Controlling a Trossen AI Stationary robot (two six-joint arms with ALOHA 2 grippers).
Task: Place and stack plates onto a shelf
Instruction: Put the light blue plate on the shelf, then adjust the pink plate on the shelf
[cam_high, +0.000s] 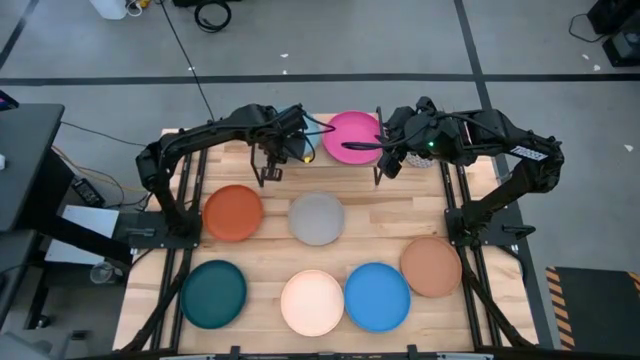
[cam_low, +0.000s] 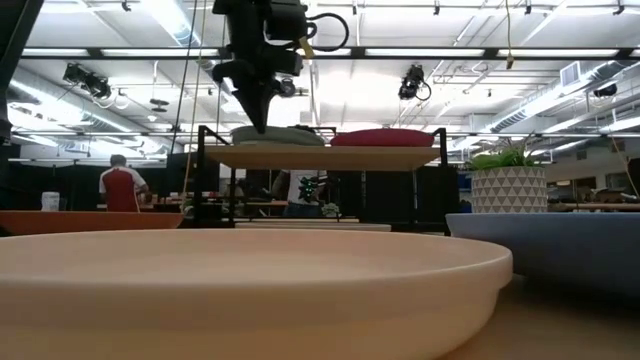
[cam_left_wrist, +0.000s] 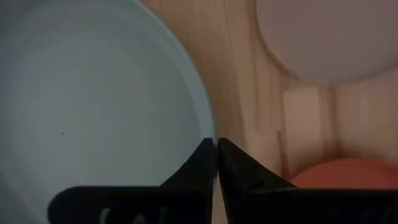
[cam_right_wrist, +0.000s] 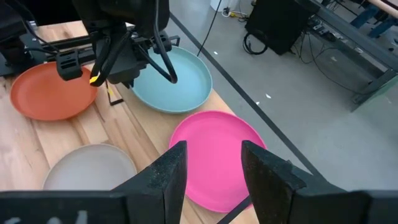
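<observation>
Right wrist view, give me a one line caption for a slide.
Open right gripper above the magenta plate, left gripper shut over the light blue plate beside it.

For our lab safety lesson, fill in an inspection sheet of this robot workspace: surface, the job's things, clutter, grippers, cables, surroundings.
Surface: slatted wooden table, nothing spilled.
Job's things: light blue plate and magenta plate side by side on the shelf; orange plate, grey plate, dark teal plate, cream plate, bright blue plate and tan-brown plate on the table.
Clutter: nothing seen.
Grippers: left gripper shut, tips at the light blue plate's rim; right gripper open above the magenta plate, holding nothing.
Cables: cable coil on the floor.
Surroundings: a person far behind; potted plant.
</observation>
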